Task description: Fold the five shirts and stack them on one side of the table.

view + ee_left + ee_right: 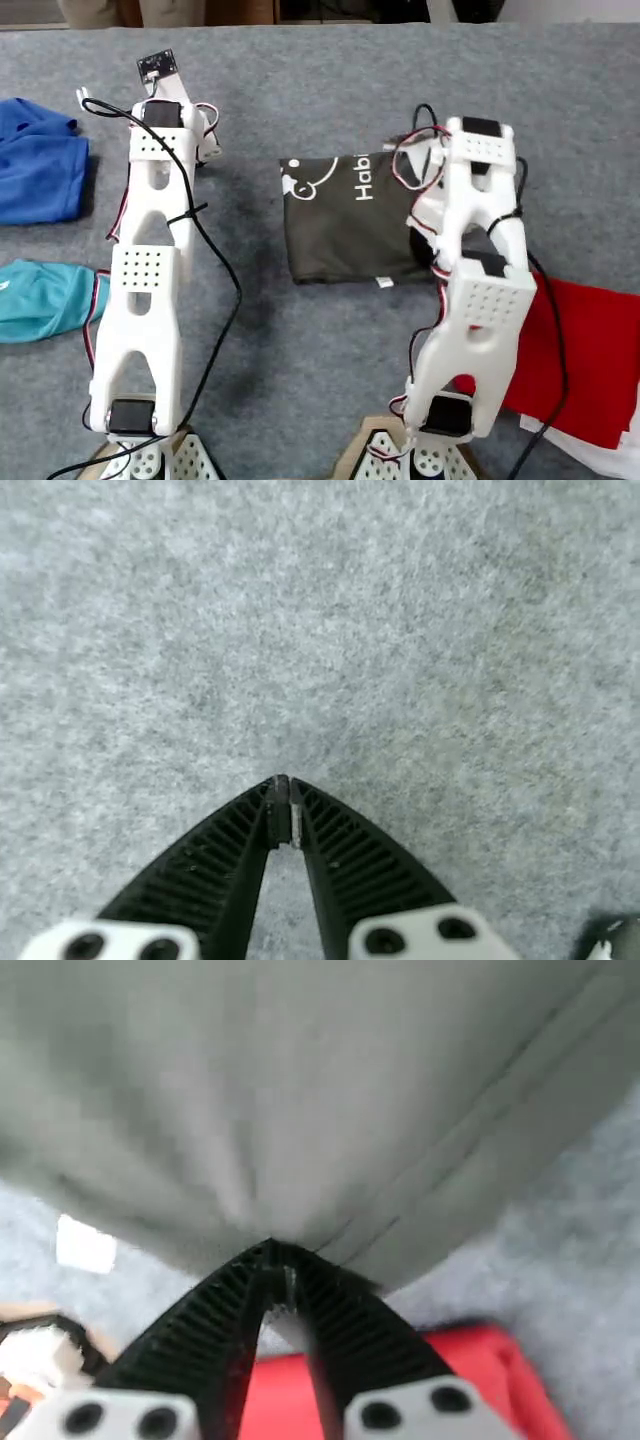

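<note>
A dark grey shirt (pixel 345 220) with white print lies folded at the table's centre. My right gripper (pixel 277 1252) is shut on that dark shirt's (pixel 300 1090) edge, and creases in the cloth run toward the tips. The red shirt (pixel 290 1390) lies just behind the fingers. In the high view the right arm (pixel 480 290) covers that corner of the shirt. My left gripper (pixel 281 785) is shut with nothing in it, above bare grey felt. The left arm (pixel 150 250) stretches along the table's left half.
A blue shirt (pixel 40 160) and a teal shirt (pixel 45 295) lie at the left edge. A red shirt (pixel 590 350) lies at the right over a white one (pixel 610 455). Grey felt (pixel 300 360) covers the table.
</note>
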### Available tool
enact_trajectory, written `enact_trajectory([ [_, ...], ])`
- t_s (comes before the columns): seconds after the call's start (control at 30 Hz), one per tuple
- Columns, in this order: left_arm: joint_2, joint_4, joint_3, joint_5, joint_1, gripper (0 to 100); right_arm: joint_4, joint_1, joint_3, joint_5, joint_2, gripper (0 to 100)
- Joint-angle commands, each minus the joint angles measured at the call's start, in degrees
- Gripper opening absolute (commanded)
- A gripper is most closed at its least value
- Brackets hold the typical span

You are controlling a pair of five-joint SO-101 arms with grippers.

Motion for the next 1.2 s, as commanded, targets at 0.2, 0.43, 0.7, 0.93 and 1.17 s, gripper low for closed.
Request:
enact_trajectory([
  [0.2, -2.8, 0.4, -8.8, -0.2, 6.8, 2, 5.5, -4.3, -16.4, -2.8, -3.0, 0.5],
  [0.43, -9.2, 4.8, -11.6, -0.6, 19.0, 2, 5.3, -2.8, -18.2, -2.7, -13.3, 0.5],
  [0.7, -5.8, -0.8, -1.4, -0.2, 20.7, 2, 4.3, -2.2, -22.0, -6.3, -11.5, 0.5],
  [0.93, -1.5, -1.8, -0.2, -0.2, 20.5, 2, 5.5, 0.0, -16.7, -6.2, -17.5, 0.5],
  [1.17, 0.2, -2.2, -0.8, -0.2, 20.2, 2, 0.0, -3.9, -0.9, -6.2, -20.6, 0.5],
])
